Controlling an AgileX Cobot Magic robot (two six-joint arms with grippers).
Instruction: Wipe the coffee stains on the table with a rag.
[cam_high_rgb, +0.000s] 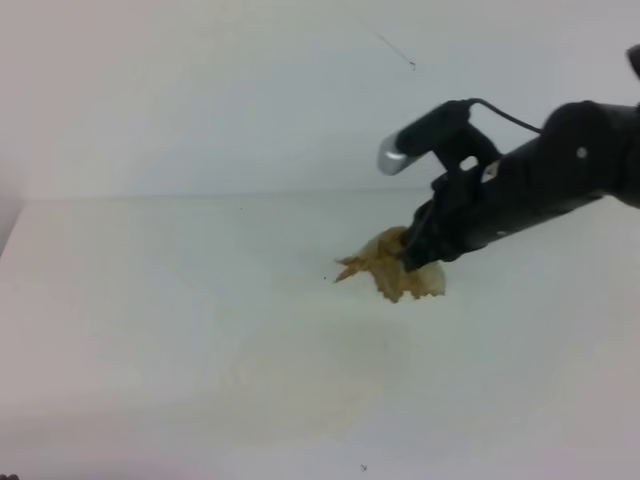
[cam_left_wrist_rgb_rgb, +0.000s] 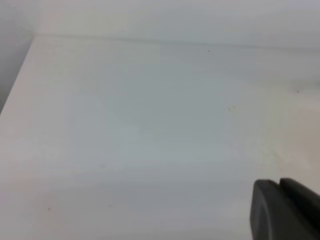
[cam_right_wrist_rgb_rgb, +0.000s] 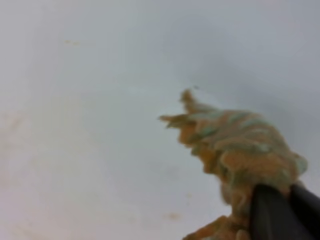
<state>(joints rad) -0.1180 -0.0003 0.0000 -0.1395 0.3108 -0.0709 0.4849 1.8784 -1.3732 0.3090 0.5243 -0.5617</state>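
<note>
Right gripper (cam_high_rgb: 412, 258) on the rag (cam_high_rgb: 395, 268), right of centre on the surface (cam_high_rgb: 150, 300).

We note the jaws pinching the crumpled, orange-stained rag against the surface. A faint yellowish film (cam_high_rgb: 330, 375) lies nearer than the rag; we judge the coffee stains mostly lifted, with this residue left to wipe. Left gripper (cam_left_wrist_rgb_rgb: 285, 210) sits at the frame edge; we cannot tell its jaws' state.

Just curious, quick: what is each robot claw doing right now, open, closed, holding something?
Left gripper: only a dark corner shows; cannot tell.
Right gripper: closed on the rag.
</note>
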